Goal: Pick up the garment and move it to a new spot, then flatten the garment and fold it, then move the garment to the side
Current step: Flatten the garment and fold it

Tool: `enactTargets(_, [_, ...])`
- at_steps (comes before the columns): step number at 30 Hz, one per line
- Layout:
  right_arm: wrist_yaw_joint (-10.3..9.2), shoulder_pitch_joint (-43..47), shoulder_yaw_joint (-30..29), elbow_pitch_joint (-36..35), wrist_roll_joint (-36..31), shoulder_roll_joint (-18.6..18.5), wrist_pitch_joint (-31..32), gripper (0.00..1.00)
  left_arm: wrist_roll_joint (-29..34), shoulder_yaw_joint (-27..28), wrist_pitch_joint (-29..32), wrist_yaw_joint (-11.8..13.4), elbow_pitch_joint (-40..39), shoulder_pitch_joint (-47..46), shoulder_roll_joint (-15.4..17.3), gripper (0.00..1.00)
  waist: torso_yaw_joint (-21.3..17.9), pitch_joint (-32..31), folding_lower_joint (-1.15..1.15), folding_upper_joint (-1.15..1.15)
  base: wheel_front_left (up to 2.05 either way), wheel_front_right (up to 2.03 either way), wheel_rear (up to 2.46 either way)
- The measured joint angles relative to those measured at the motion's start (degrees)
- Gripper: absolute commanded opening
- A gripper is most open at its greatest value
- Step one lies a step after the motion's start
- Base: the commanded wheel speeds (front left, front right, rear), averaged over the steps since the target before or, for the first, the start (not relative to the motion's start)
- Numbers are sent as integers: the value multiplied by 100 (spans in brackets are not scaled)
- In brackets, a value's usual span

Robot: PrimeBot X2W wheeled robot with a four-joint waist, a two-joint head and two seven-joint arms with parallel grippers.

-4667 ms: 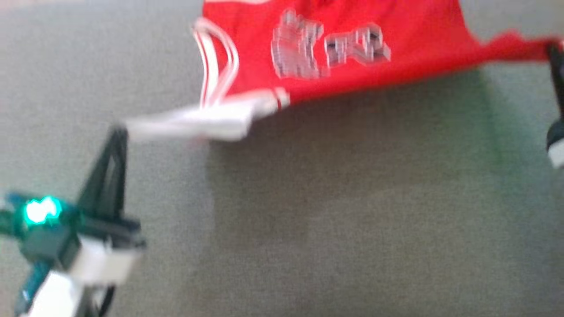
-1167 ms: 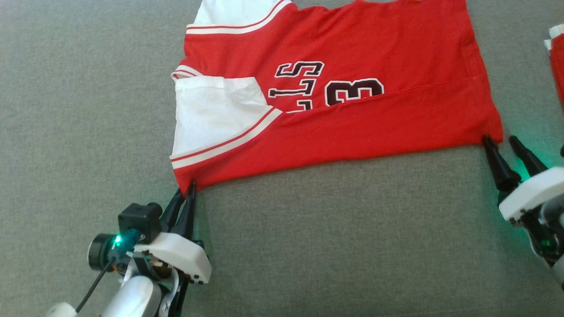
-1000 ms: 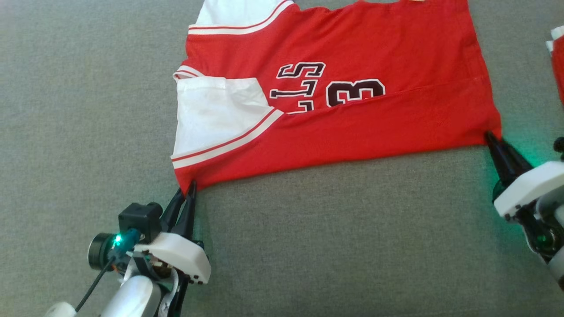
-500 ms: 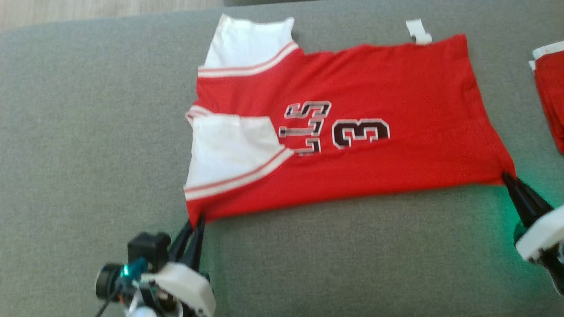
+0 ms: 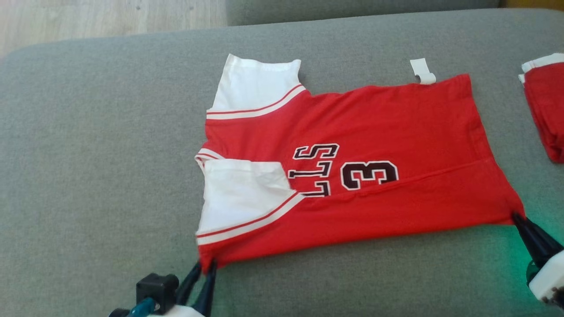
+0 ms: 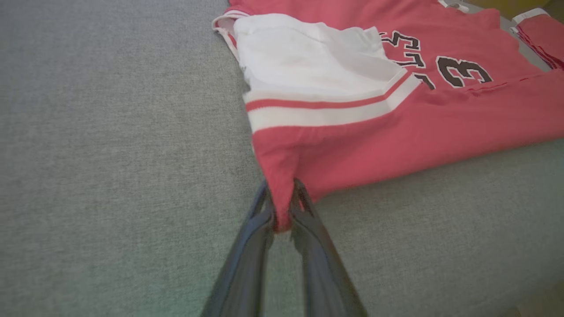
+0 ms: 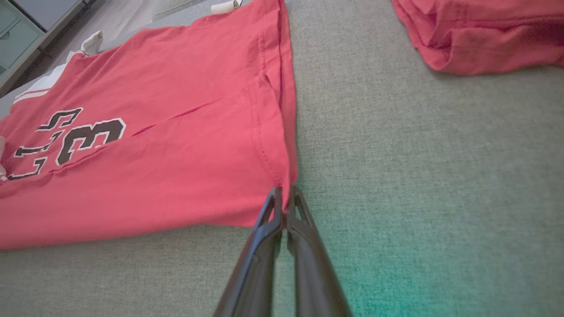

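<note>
Two corners of the shirt point(image 5: 374, 127) are pinched: my left end effector point(image 5: 204, 269) is clamped on the near-left one, my right end effector point(image 5: 516, 216) on the near-right. It lies flat on the couch point(image 5: 88, 132), with one sleeve toward the far edge. I'd lift both corners level, pull the edge taut, and lay it squarely across.

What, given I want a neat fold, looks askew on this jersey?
The jersey has its near flap folded over, partly covering the lettering; a white label sticks out past the far edge.

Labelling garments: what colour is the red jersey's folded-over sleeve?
Sleeve is white with a red stripe; left wrist view.
</note>
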Motion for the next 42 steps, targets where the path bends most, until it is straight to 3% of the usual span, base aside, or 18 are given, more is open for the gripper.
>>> enactTargets(1, [0, 22, -7, -4, 55, 1, 1, 0, 0, -7, 0, 0, -1, 3, 4, 46, 7, -15, 0, 0, 0, 0, 0])
enactTargets(2, [0, 54, -16, -8, 109, 1, 1, 10, 0, -9, 1, -1, 2, 4, 11, 70, 14, -29, 0, 0, 0, 0, 0])
enactTargets(3, [0, 81, -23, -7, 123, 1, 1, 39, 0, -10, 12, -4, 11, 4, 24, 93, 20, -42, 0, 0, 0, 0, 0])
enactTargets(4, [0, 94, -23, -1, 125, 1, 1, 91, -1, -12, 49, -8, 26, 0, 35, 100, 25, -53, 0, 0, 0, 0, 0])
enactTargets(5, [0, 96, -35, 9, 126, 2, 1, 100, 0, -30, 77, -9, 53, -9, 49, 100, 28, -63, 0, 0, 0, 0, 0])
enactTargets(13, [0, 57, -453, -24, -223, 29, -100, 100, 135, 25, 75, -34, -3, -492, 191, 100, -16, 58, 1, 0, 0, 0, 0])
enactTargets(20, [0, -144, -992, -356, -703, 145, -140, 100, 266, 269, 432, -487, 38, -2530, 389, 100, -45, 454, 2, 0, 0, 0, 0])
enactTargets(30, [0, -903, -1144, -912, -1310, 465, -132, 100, -302, 394, 1834, -1526, 1768, -5272, 407, 100, -557, 1134, 3, 0, 0, 0, 0])
enactTargets(37, [0, -1179, -1166, -1340, -1619, 715, -125, 100, -319, 308, 2683, -1730, 2929, -6368, 586, 100, -1116, 1587, 2, 0, 0, 0, 0])
enactTargets(42, [0, -1243, -1185, -1447, -1726, 793, -81, 100, -318, 258, 2870, -1773, 3442, -6617, 734, 100, -1385, 1808, 2, 0, 0, 0, 0])
